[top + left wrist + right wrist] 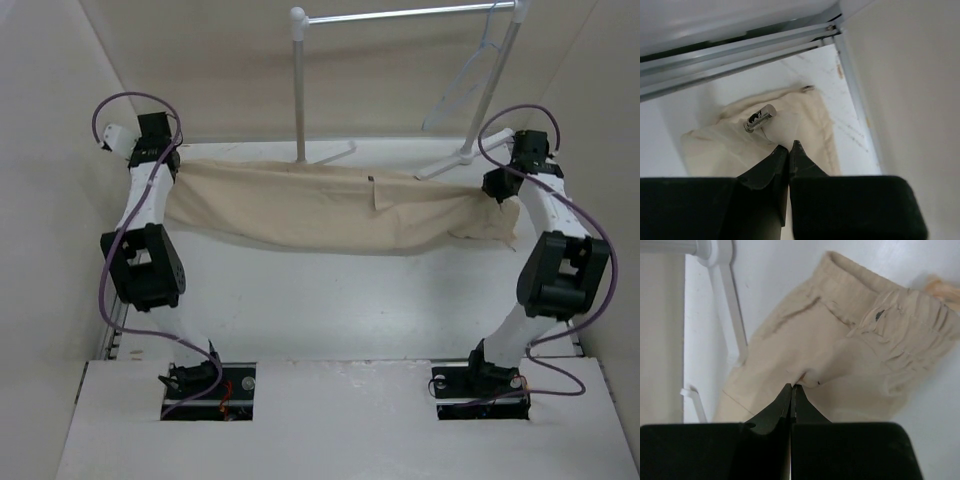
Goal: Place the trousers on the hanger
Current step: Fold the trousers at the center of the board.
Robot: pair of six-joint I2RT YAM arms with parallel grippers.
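The beige trousers (330, 210) hang stretched out sideways between my two grippers, just above the white table. My left gripper (163, 172) is shut on the left end of the cloth; in the left wrist view its tips (789, 146) meet on a fold of the trousers (805, 120), next to a small metal cylinder (760, 118). My right gripper (497, 192) is shut on a pinch of cloth (792, 386) near the gathered waistband (910, 315). The pale wire hanger (470, 75) hangs from the rack's bar at the back right, apart from the trousers.
A white tubular rack (400, 14) with two posts stands at the back; its feet (335, 154) lie just behind the trousers, and one foot shows in the right wrist view (730, 315). Beige walls close in on both sides. Metal rails (740, 50) run along the table's left edge.
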